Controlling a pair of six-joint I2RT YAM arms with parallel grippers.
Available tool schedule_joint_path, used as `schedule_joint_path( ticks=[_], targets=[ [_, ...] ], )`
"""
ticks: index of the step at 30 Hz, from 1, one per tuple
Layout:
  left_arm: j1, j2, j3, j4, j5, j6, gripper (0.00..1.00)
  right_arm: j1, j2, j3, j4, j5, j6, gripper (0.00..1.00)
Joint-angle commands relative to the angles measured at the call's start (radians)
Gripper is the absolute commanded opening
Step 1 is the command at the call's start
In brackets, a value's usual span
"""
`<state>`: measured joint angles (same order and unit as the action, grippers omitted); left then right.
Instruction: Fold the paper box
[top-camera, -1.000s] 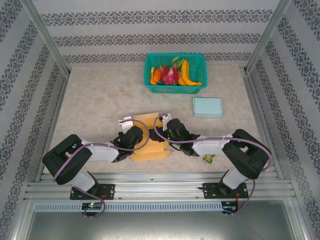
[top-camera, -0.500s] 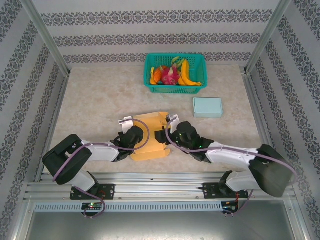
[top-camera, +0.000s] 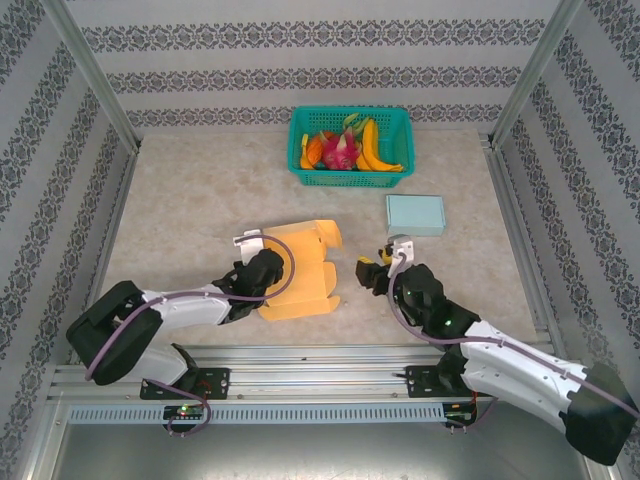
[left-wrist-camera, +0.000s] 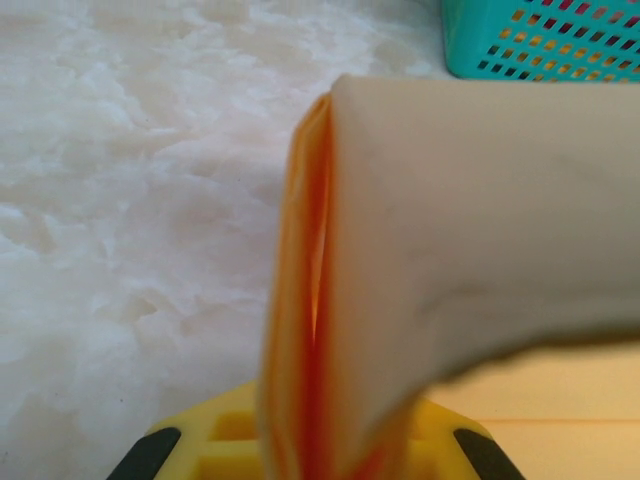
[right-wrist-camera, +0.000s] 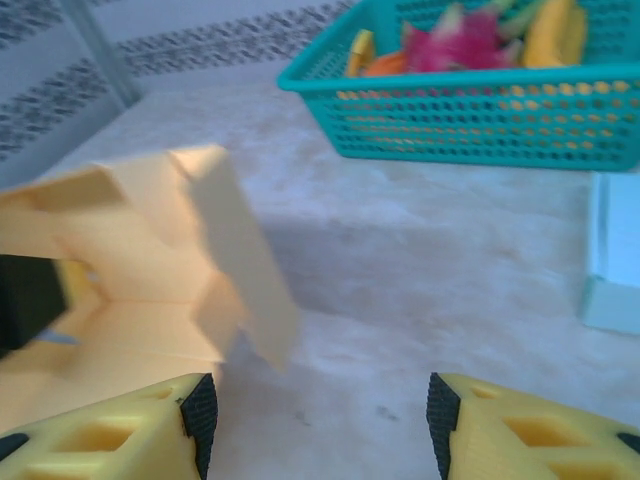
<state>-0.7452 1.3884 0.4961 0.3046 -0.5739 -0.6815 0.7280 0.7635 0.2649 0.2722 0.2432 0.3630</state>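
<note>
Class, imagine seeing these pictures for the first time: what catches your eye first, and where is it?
The half-folded orange paper box lies front and centre, its left edge pinched in the left gripper. The right gripper stands open just to its right, apart from it. At the back, a teal basket holds bright fruit.

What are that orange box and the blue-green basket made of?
The orange box looks like thin matte card or stiff paper: its flaps bend along creases. The teal basket looks like moulded plastic, slightly glossy, with a regular grid of holes.
</note>
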Motion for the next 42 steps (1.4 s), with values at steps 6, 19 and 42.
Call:
schedule_joint_path(
  ticks=[6, 19, 42],
  targets=[
    [-0.011, -0.107, -0.027, -0.031, 0.033, 0.046, 0.00, -0.165, 0.127, 0.025, 0.090, -0.319, -0.027, 0.60],
    [-0.011, -0.128, -0.077, 0.067, 0.109, 0.119, 0.00, -0.138, 0.173, 0.063, 0.133, -0.431, -0.092, 0.60],
    [-0.011, -0.153, -0.106, 0.144, 0.197, 0.176, 0.00, -0.072, 0.229, 0.111, 0.137, -0.489, -0.176, 0.60]
  ],
)
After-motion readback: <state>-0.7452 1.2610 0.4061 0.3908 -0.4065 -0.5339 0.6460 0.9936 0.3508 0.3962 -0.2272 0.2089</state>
